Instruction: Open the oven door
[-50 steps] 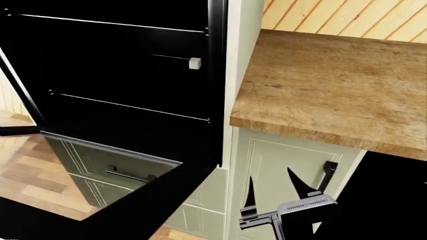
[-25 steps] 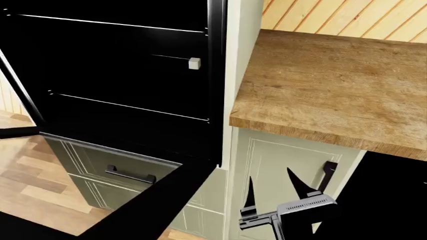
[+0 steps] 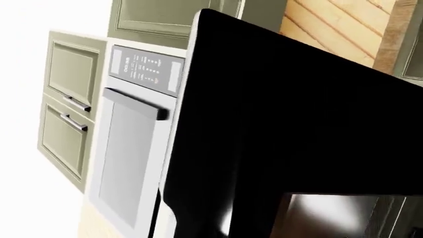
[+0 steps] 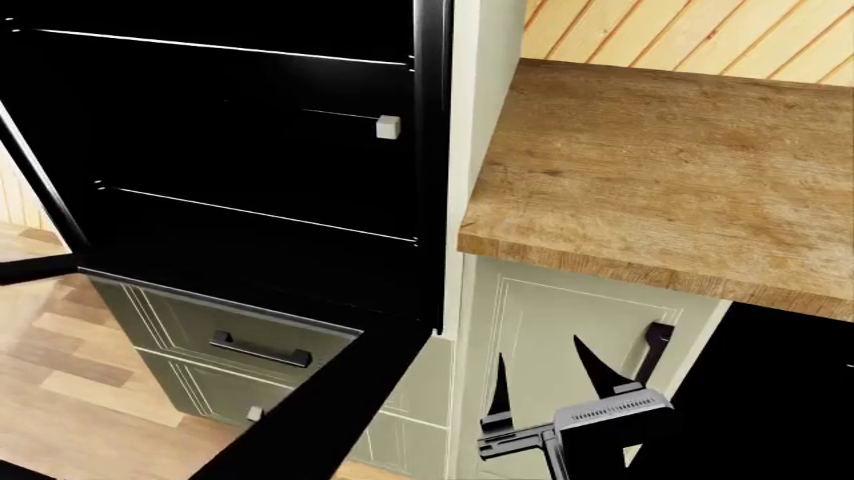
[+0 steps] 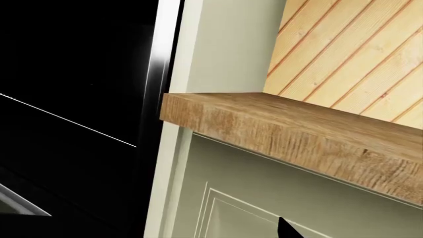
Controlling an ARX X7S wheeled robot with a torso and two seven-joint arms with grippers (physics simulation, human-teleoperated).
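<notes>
The oven door (image 4: 340, 400) is swung down and open, its glossy black frame reaching toward the lower left of the head view. Floor boards and the pale green drawers (image 4: 220, 345) beneath show through its glass window. Behind it, the oven cavity (image 4: 240, 150) is exposed, dark, with thin rack lines across it.

The right hand (image 4: 541, 375) hangs low in front of the pale green cabinet door (image 4: 561, 330), near its black bar handle (image 4: 655, 350) but apart from it. Its two pointed fingers (image 4: 501, 385) are spread apart, with nothing between them.

The wooden tabletop (image 4: 654, 170) sits to the right of the oven (its front edge overhangs the cabinet door).

The left hand appears in no view, so its state cannot be told. The left wrist view shows the door's black frame (image 3: 284, 124) close up.
</notes>
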